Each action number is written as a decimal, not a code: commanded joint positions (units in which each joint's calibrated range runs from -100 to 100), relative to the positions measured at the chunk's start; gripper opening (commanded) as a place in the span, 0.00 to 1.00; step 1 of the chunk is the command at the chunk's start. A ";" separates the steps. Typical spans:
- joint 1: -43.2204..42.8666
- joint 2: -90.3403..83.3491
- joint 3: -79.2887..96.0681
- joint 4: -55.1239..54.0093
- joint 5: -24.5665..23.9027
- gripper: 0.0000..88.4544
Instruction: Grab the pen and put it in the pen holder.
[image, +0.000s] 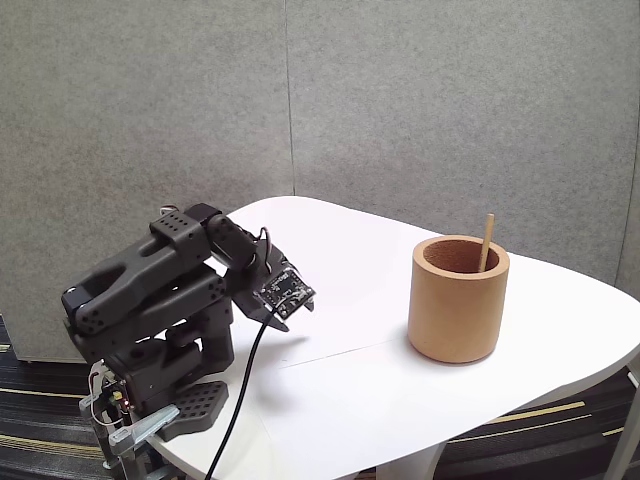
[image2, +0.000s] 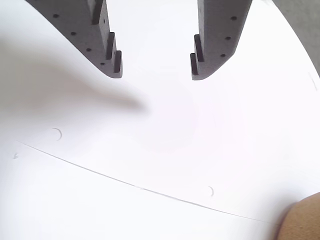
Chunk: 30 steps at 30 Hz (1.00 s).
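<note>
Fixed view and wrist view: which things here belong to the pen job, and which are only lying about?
Belong to the job:
- pen, standing tilted inside the pen holder
- pen holder, upright on the table
- gripper, open, holding nothing

Only there:
- white table
- black cable
- grey partition wall

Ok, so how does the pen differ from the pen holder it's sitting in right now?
In the fixed view, the pen is a thin straight stick, while the pen holder is a wide, thick-walled cylinder. The pen leans against the holder's right rim with its top poking above it; the holder stands upright on the white table. The pen is mostly hidden inside, the holder fully visible. Both are a similar light tan-brown.
</note>
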 joint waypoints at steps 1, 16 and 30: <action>0.40 0.20 1.35 -0.25 -0.22 0.21; 0.25 0.20 2.44 -0.17 0.05 0.21; 0.18 0.20 2.44 -0.17 0.10 0.21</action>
